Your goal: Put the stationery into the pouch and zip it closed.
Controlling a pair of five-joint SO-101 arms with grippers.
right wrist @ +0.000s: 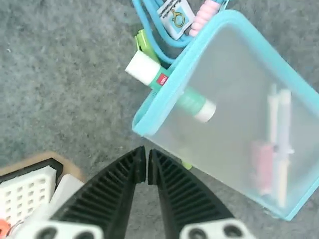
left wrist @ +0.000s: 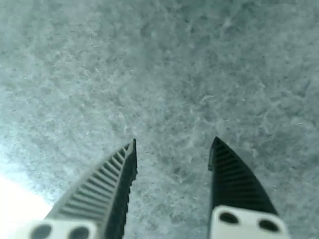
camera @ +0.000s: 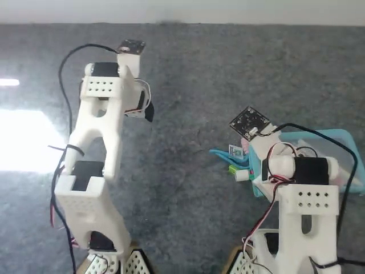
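Observation:
A translucent pouch (right wrist: 239, 129) with a light blue rim lies on the grey felt; in the high view the pouch (camera: 336, 140) is at the right, partly under an arm. A glue stick (right wrist: 164, 84) pokes halfway out of its mouth, next to a green item (right wrist: 143, 42), blue cords with a tag (right wrist: 174, 14) and pink beads (right wrist: 205, 12). Pens (right wrist: 279, 144) show through the pouch wall. My right gripper (right wrist: 147, 154) is shut, empty, just off the pouch's corner. My left gripper (left wrist: 172, 149) hangs open over bare felt left of centre.
Grey felt covers the table (camera: 194, 91). A bright glare patch (camera: 23, 140) lies at the left edge. The arms' bases (camera: 137, 262) stand at the front edge. A white perforated block (right wrist: 25, 191) sits beside my right gripper.

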